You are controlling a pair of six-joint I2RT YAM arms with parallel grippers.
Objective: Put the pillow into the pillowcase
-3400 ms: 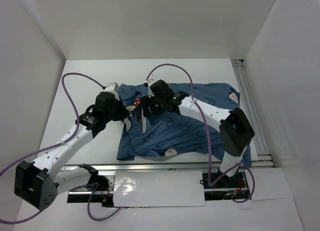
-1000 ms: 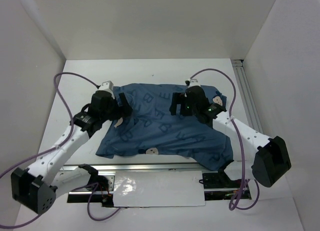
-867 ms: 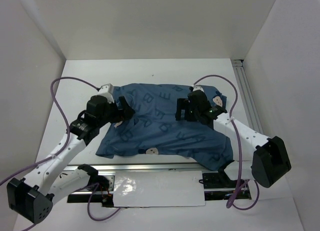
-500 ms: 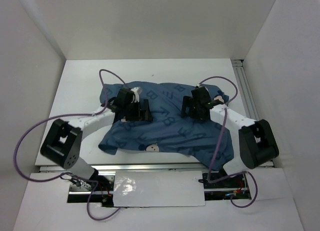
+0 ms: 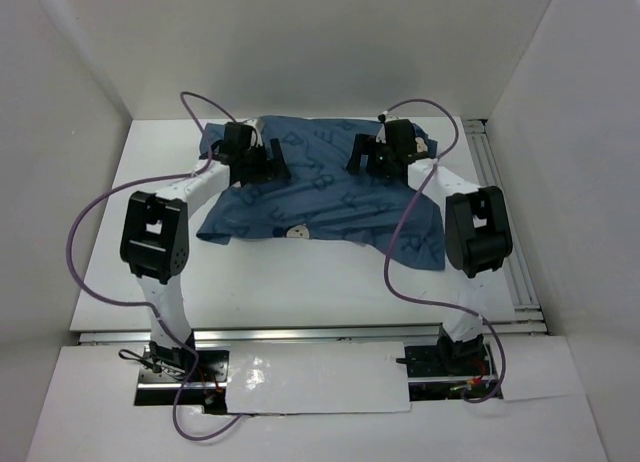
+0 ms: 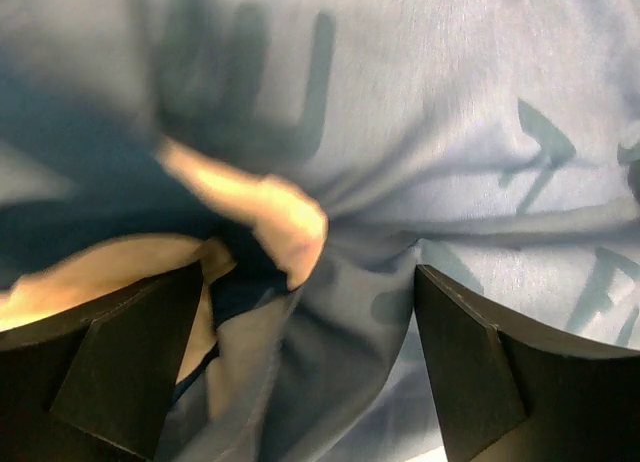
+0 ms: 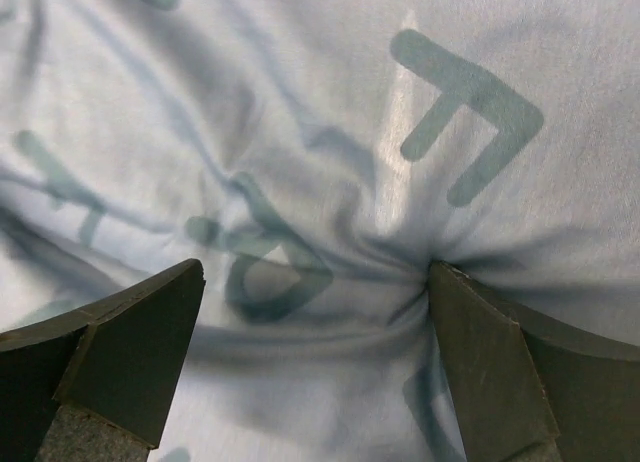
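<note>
Blue cloth filled both wrist views. The pillowcase [image 5: 320, 197] lay spread over the far half of the surface [image 5: 300, 292], its far edge close to the back wall [image 5: 320, 52] and one corner trailing toward the near right. Both arms reached far out over it. The left pincer [image 5: 268, 164] and the right pincer [image 5: 362, 158] sat on the far part of the case, well apart from each other. Each had its jaws spread wide, with cloth lying between them unclamped, so neither gripped anything.

The pillow showed in no view. It was presumably inside the case or hidden under it, but the pictures did not settle which.

Between the left fingers [image 6: 130, 362] a fold showed part of a tan bear face printed on the cloth, and the mouth of the case seemed to sit there, loose and rumpled.

The main risk, as I judged it, lay at that mouth. If the left pincer closed on only the top layer and pulled, the opening could gape and let the pillow creep out. If it caught both layers, it could pin the mouth shut with a pillow corner unseated.

On the right, the cloth puckered against one right finger [image 7: 500, 372]. A pinch there could catch the filling together with the case and drag the whole bundle, instead of sliding cloth over pillow.

Both arms looked near full stretch. Any further push might therefore shove the case into the back wall and bunch it, with little reach left to smooth it out.
</note>
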